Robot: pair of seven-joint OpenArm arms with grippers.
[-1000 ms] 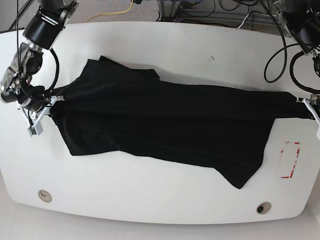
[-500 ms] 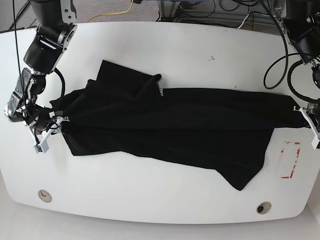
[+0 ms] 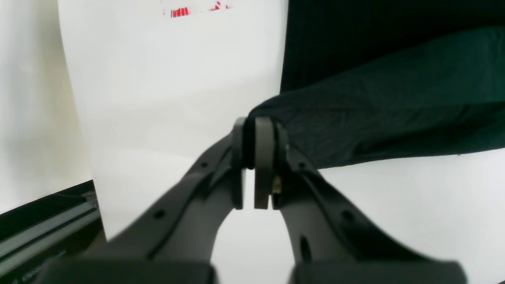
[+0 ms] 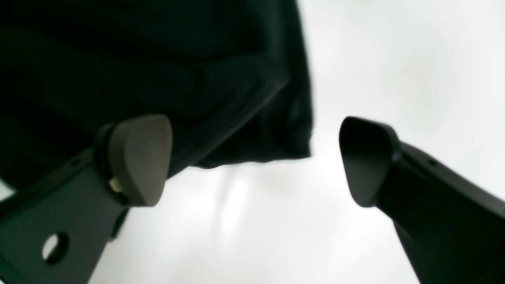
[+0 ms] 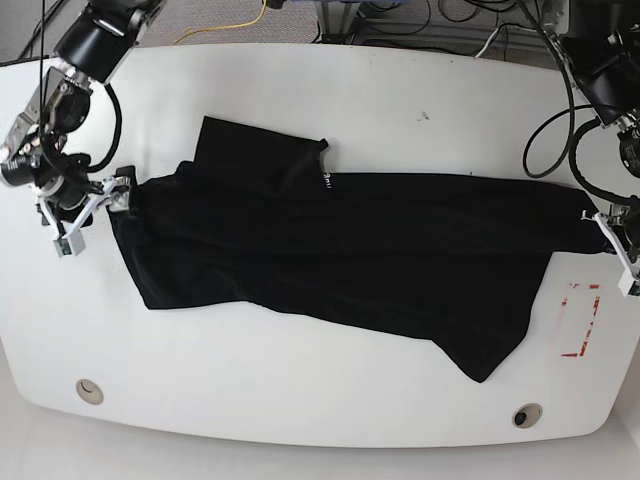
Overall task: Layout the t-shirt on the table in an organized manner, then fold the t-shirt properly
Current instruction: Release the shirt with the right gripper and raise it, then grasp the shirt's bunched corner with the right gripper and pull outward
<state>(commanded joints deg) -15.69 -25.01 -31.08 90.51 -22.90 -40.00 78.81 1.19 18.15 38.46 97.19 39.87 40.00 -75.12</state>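
Observation:
The black t-shirt (image 5: 350,250) lies stretched lengthwise across the white table (image 5: 350,90), with a folded flap at its far left and a corner hanging toward the front. My left gripper (image 5: 597,217) is at the shirt's right end. In the left wrist view it (image 3: 250,130) is shut on the shirt's edge (image 3: 375,102), which is lifted off the table. My right gripper (image 5: 118,197) is at the shirt's left edge. In the right wrist view it (image 4: 252,157) is open, and the shirt's corner (image 4: 158,59) lies just beyond the gap between its pads (image 4: 138,157).
A red rectangle marking (image 5: 580,320) sits in front of the left gripper, also seen as the red marking (image 3: 185,12). Two grommet holes (image 5: 90,391) (image 5: 527,415) lie near the front edge. Cables (image 5: 230,25) run behind the table. The table's side edge (image 3: 79,118) is close to the left gripper.
My right gripper has moved toward the far side at the shirt's left edge and now stands open. The shirt's left part stayed nearly in place. The left gripper stayed almost still.

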